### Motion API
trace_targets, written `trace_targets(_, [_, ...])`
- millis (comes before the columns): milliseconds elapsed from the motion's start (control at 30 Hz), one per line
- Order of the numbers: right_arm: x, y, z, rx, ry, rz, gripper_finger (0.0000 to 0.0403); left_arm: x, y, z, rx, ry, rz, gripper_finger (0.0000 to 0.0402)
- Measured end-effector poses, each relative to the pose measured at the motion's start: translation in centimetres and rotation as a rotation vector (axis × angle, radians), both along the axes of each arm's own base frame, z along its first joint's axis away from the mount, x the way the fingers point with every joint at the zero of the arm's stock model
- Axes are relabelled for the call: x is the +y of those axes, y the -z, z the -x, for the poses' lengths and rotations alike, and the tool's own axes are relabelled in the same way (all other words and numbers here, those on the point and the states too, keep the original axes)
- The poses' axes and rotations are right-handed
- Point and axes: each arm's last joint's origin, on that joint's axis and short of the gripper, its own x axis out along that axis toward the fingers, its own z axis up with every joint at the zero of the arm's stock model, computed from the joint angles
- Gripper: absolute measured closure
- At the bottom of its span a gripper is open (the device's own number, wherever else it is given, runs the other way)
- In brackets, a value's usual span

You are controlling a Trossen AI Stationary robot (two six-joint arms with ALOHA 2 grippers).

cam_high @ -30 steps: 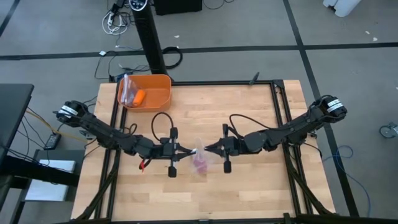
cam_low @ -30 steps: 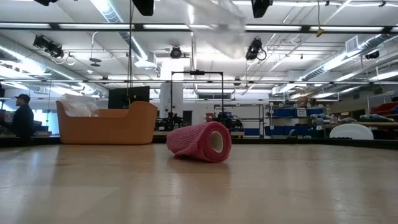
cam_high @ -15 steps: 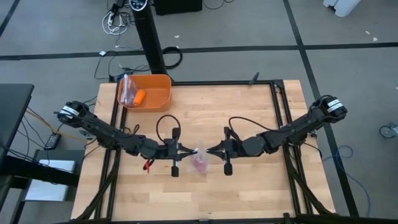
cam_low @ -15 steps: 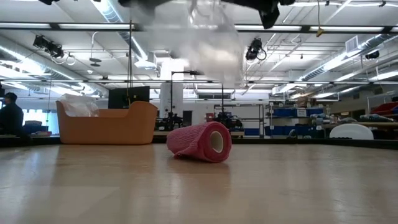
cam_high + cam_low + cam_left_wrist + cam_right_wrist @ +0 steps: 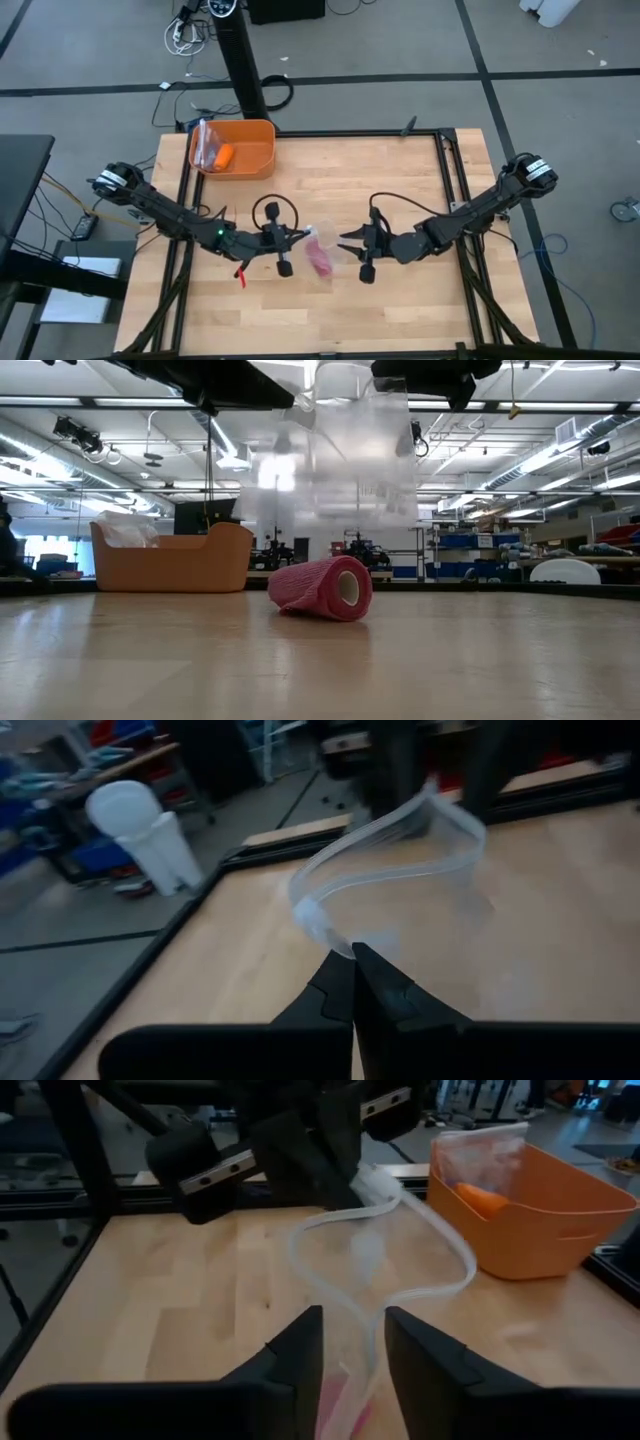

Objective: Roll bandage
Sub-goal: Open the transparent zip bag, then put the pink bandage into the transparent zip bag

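1. magenta-pink fabric, already wound into a short cylinder: bandage [image 5: 319,258] lying on its side on the wooden table [image 5: 400,180], near centre and a little toward the 6 o'clock edge in the high view, one open end showing in the low view [image 5: 322,588].
2. clear plastic bag [image 5: 340,450] hanging right above the roll, mouth gaping in the wrist views [image 5: 385,1250].
3. left gripper [image 5: 296,236] at about 9 o'clock of the roll, fingers pressed together on the bag's rim, seen pinching it in its own wrist view [image 5: 348,960].
4. right gripper [image 5: 345,243] at about 3 o'clock, fingers spread apart with the bag's edge loose between them [image 5: 350,1342], seemingly not clamped.
5. roll's long axis running roughly 11 to 5 o'clock, directly below the bag; both grippers near, left slightly closer; probably bagging next, so mouth over roll matters.
6. orange bin [image 5: 255,160] well apart toward 11 o'clock.
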Motion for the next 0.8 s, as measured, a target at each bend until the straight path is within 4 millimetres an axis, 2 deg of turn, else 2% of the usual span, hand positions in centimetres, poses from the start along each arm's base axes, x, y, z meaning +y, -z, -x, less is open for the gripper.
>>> trace_targets(333, [0.8,-0.3,0.7,-0.016,0.041,0.045,0.0232,-0.1,-0.1,0.4,0.01,-0.122,-0.107,0.0401])
trace_targets(667, [1.5,-3.2,3.2,-0.108,0.078,0.079,0.0186,0.3,-0.3,0.6,0.012,-0.267,-0.185,0.0401])
trace_targets(800, [2.0,-3.0,3.8,-0.089,0.08,0.08,0.0176,0.3,-0.5,0.6,0.008,-0.304,-0.206,0.0401])
